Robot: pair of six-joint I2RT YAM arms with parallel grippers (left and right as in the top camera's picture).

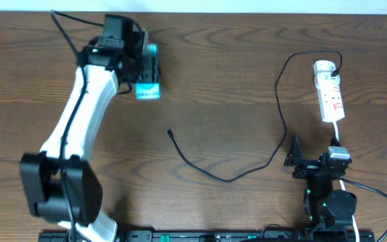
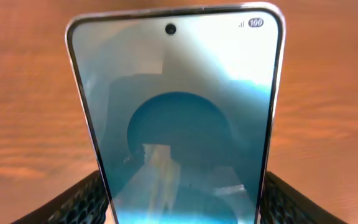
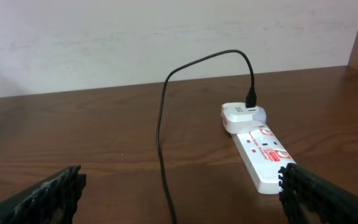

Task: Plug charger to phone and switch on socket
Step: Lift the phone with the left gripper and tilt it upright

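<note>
The phone [image 1: 149, 88], with a cyan-blue screen, is held above the table, left of centre, in my left gripper [image 1: 142, 66]. In the left wrist view the phone [image 2: 176, 93] fills the frame, and my left gripper [image 2: 182, 190] has a finger against each long edge. The charger [image 1: 230, 179] is a thin black cable; its plug tip [image 1: 170, 132] lies free mid-table. The white socket [image 1: 330, 94] lies at the far right. My right gripper [image 1: 312, 159] is open and empty just in front of it. In the right wrist view the charger [image 3: 161, 149] runs between the open fingers [image 3: 182, 196], with the socket [image 3: 260, 152] ahead right.
A white adapter [image 3: 241, 115] sits in the socket's far end with the black cable plugged into its top. The socket's white cord [image 1: 375, 191] runs past the right arm's base. A pale wall stands behind the table's far edge.
</note>
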